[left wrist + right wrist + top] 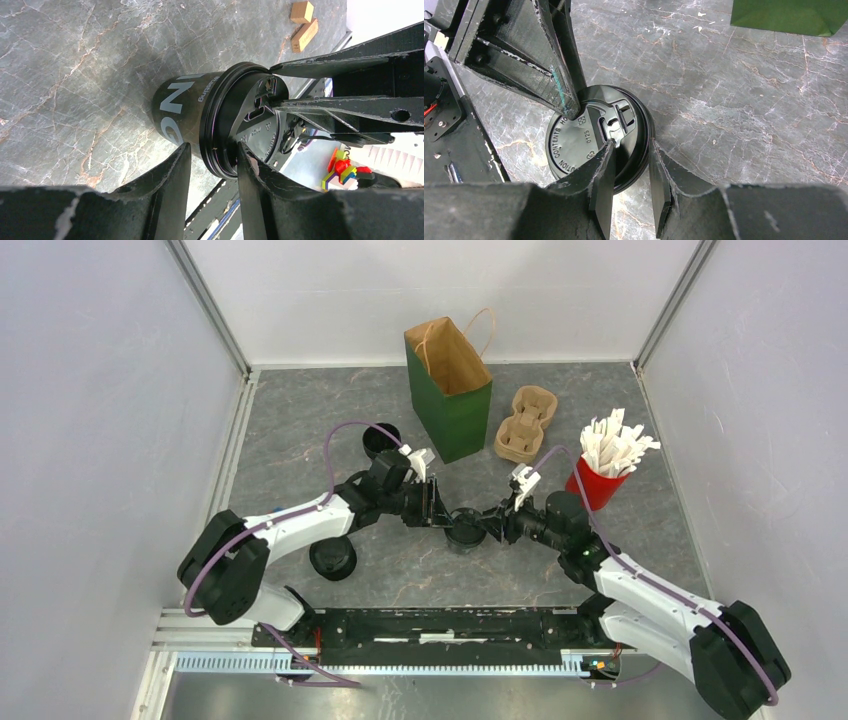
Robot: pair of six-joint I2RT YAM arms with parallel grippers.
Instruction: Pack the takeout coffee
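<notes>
From above, you are seeing both arms reaching in toward the middle of the worktop (300,430), where one black takeout cup (464,532) is standing upright with its lid on. The left jaws are coming at it from the left and the right jaws from the right, both touching its top. A second black cup (381,438) is sitting farther back on the left, and a third (333,558) is sitting nearer on the left, beside the left arm. The green paper bag (455,415) is standing open at the far side, the tan cup carrier (526,425) is lying just to its right, and the red cup (592,488) of white packets is standing right of that. In the left wrist view, your left fingers (167,175) are straddling the rim of the lid (227,115), one against the wall of the cup (182,110) and one over the lid's top. The left jaws are partly closed and pinching that rim, while the right arm's fingers (330,61) are meeting the opposite edge. In the right wrist view, your right fingers (601,175) are doing likewise on the lid (574,145), one lying on its top and one outside its edge. The right jaws are partly closed and nipping the rim, and a left finger (559,75) is pressing on the lid's opposite side. The bag's (789,15) bottom corner is showing at the top right.
</notes>
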